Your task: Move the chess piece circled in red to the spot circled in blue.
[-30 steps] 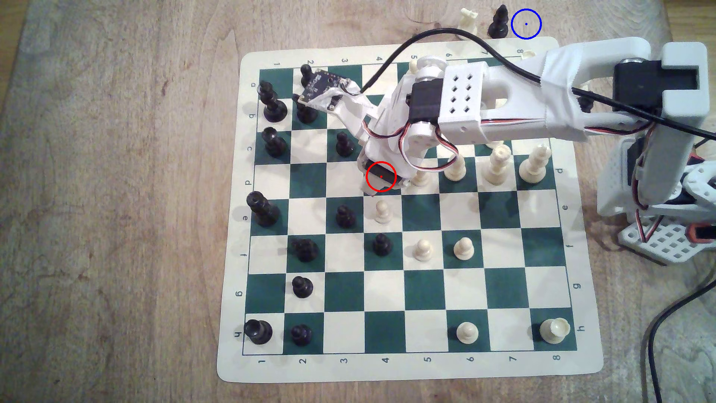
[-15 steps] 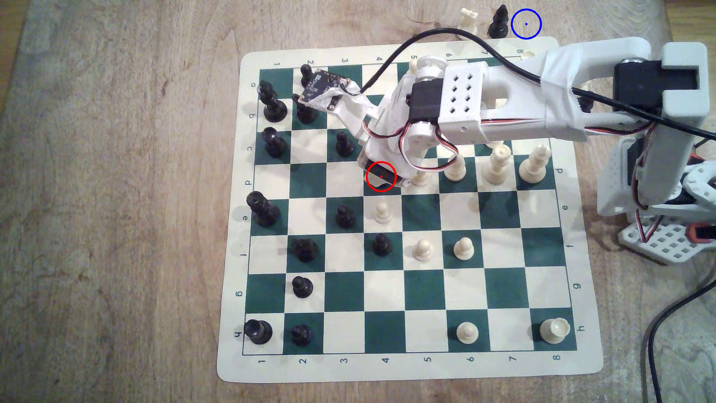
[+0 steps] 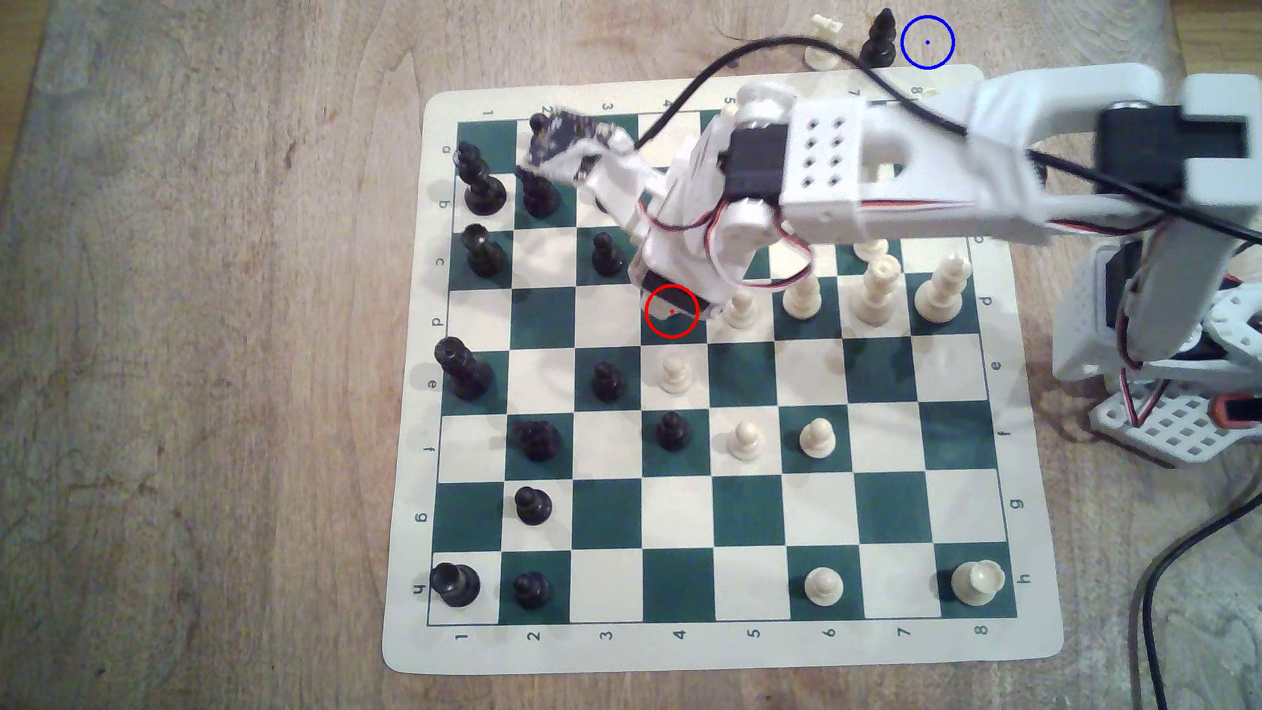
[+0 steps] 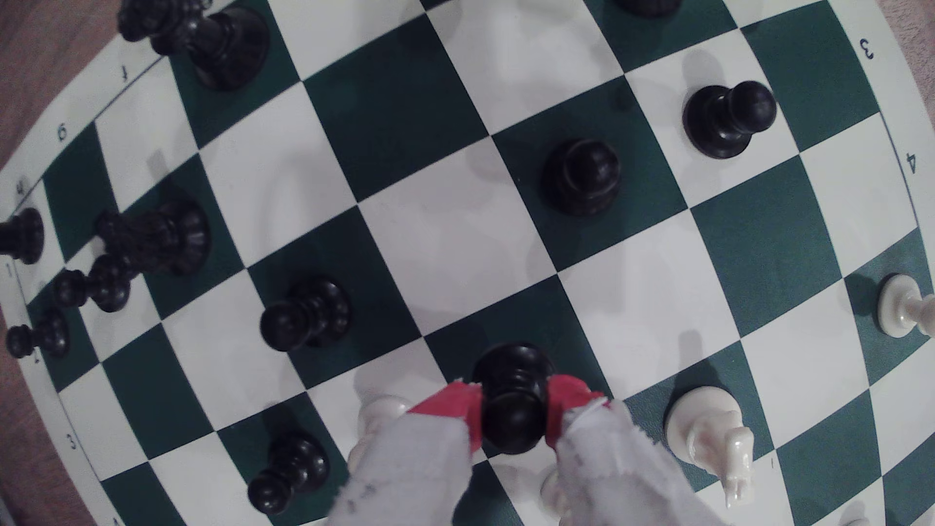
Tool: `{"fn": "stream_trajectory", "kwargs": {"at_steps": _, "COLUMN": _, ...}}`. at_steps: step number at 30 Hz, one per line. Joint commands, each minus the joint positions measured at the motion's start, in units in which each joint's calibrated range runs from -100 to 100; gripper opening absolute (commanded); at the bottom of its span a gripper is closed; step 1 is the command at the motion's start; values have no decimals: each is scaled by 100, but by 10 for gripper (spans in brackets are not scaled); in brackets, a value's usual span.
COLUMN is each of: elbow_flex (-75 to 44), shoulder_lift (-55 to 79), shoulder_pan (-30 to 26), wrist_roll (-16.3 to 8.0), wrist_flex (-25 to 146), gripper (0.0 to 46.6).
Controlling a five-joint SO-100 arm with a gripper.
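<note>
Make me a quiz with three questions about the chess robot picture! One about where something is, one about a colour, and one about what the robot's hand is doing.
1. Where is the blue ring?
A. on a green square
B. on bare wood beyond the board's corner, beside a black bishop
C. on the robot's arm

2. What colour are the pads on the hand?
A. red
B. yellow
C. blue

3. What is the hand doing?
A. hanging open over bare wood
B. gripping a white knight
C. closed on a black pawn

Answers:
1 B, the exterior view shows the ring on the wooden table off the board, next to the bishop.
2 A, the wrist view shows red pads at the tips.
3 C, the wrist view shows a pad pressed on each side of the pawn.
</note>
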Motion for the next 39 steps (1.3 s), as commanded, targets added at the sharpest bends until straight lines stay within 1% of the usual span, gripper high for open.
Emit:
{"fn": "stream_trajectory", "kwargs": {"at_steps": 1, "elbow_flex": -236, "shoulder_lift": -1437, "shoulder_pan": 46, "wrist_roll": 15, "wrist_flex": 86, "gripper": 4}}
{"fn": "stream_trajectory", "kwargs": {"at_steps": 3, "elbow_flex": -190, "shoulder_lift": -1734, "shoulder_pan": 124, "wrist_roll": 24, "wrist_flex": 177, "gripper": 4}}
{"fn": "stream_trajectory", "kwargs": {"at_steps": 6, "elbow_flex": 172, "shoulder_lift": -2295, "shoulder_pan": 468, "wrist_roll": 142, "wrist_flex": 283, "gripper": 4}}
{"fn": "stream_trajectory", "kwargs": {"at_steps": 8, "elbow_flex": 535, "shoulder_lift": -2600, "shoulder_pan": 726, "wrist_roll": 234, "wrist_flex": 275, "gripper": 4}}
{"fn": "stream_trajectory", "kwargs": {"at_steps": 9, "elbow_flex": 943, "shoulder_lift": -2923, "shoulder_pan": 992, "wrist_roll": 313, "wrist_flex": 226, "gripper": 4}}
{"fn": "stream_trajectory", "kwargs": {"at_steps": 13, "elbow_flex": 1759, "shoulder_lift": -3475, "shoulder_pan": 1438, "wrist_roll": 391, "wrist_flex": 95, "gripper": 4}}
{"fn": "stream_trajectory", "kwargs": {"at_steps": 17, "elbow_flex": 2085, "shoulder_lift": -3789, "shoulder_pan": 1704, "wrist_roll": 405, "wrist_flex": 119, "gripper": 4}}
{"fn": "stream_trajectory", "kwargs": {"at_steps": 20, "elbow_flex": 2321, "shoulder_lift": -4001, "shoulder_pan": 1986, "wrist_roll": 469, "wrist_flex": 177, "gripper": 4}}
{"fn": "stream_trajectory", "kwargs": {"at_steps": 21, "elbow_flex": 2366, "shoulder_lift": -4035, "shoulder_pan": 2072, "wrist_roll": 493, "wrist_flex": 177, "gripper": 4}}
{"fn": "stream_trajectory", "kwargs": {"at_steps": 22, "elbow_flex": 2484, "shoulder_lift": -4103, "shoulder_pan": 2283, "wrist_roll": 537, "wrist_flex": 177, "gripper": 4}}
{"fn": "stream_trajectory", "kwargs": {"at_steps": 25, "elbow_flex": 2865, "shoulder_lift": -4324, "shoulder_pan": 2525, "wrist_roll": 625, "wrist_flex": 136, "gripper": 4}}
{"fn": "stream_trajectory", "kwargs": {"at_steps": 26, "elbow_flex": 3119, "shoulder_lift": -4527, "shoulder_pan": 2674, "wrist_roll": 694, "wrist_flex": 136, "gripper": 4}}
{"fn": "stream_trajectory", "kwargs": {"at_steps": 30, "elbow_flex": 3282, "shoulder_lift": -4689, "shoulder_pan": 3026, "wrist_roll": 801, "wrist_flex": 258, "gripper": 4}}
{"fn": "stream_trajectory", "kwargs": {"at_steps": 31, "elbow_flex": 3318, "shoulder_lift": -4697, "shoulder_pan": 3245, "wrist_roll": 864, "wrist_flex": 267, "gripper": 4}}
{"fn": "stream_trajectory", "kwargs": {"at_steps": 39, "elbow_flex": 3327, "shoulder_lift": -4595, "shoulder_pan": 3925, "wrist_roll": 991, "wrist_flex": 152, "gripper": 4}}
